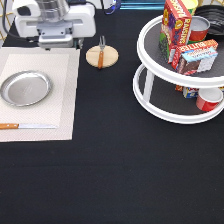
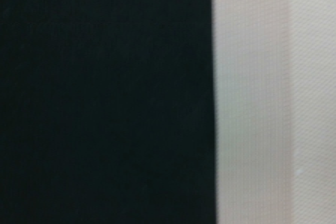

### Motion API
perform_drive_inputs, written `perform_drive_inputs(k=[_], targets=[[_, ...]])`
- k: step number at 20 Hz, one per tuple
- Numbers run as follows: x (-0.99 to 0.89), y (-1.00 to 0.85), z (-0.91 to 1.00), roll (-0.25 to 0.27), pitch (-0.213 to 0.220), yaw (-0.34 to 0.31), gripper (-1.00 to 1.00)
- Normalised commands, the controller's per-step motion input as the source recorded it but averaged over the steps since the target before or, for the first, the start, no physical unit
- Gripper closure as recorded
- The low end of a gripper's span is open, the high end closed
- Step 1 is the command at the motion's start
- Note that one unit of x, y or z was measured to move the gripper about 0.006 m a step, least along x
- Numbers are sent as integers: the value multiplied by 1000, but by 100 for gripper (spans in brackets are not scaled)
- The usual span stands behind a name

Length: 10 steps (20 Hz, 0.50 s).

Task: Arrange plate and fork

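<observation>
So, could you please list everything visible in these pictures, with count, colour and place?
plate: one, shiny silver, on the placemat at the exterior view's left.
placemat: one, pale beige, left.
knife: one, wooden handle, on the placemat below the plate.
fork: one, brown handle, lying on the coaster.
coaster: one, pale wood, top centre.
turntable shelf: one, white, two tiers, right.
boxes and cans: several, mostly red, on both tiers.
gripper: one, white, top left above the placemat's edge, holding nothing visible.

Shiny silver plate [image 1: 25, 88] on a beige woven-textured placemat [image 1: 60, 100], brown-handled fork [image 1: 101, 51] on a pale wooden coaster [image 1: 111, 57], black desk [image 1: 115, 170], white two-tier turntable [image 1: 170, 112] with dark shelves.
</observation>
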Motion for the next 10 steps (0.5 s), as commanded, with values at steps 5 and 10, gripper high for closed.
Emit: perform_drive_inputs(k=[5, 10], targets=[[-774, 853, 0, -37, -85, 0, -100], [-817, 688, -41, -35, -92, -2, -100]])
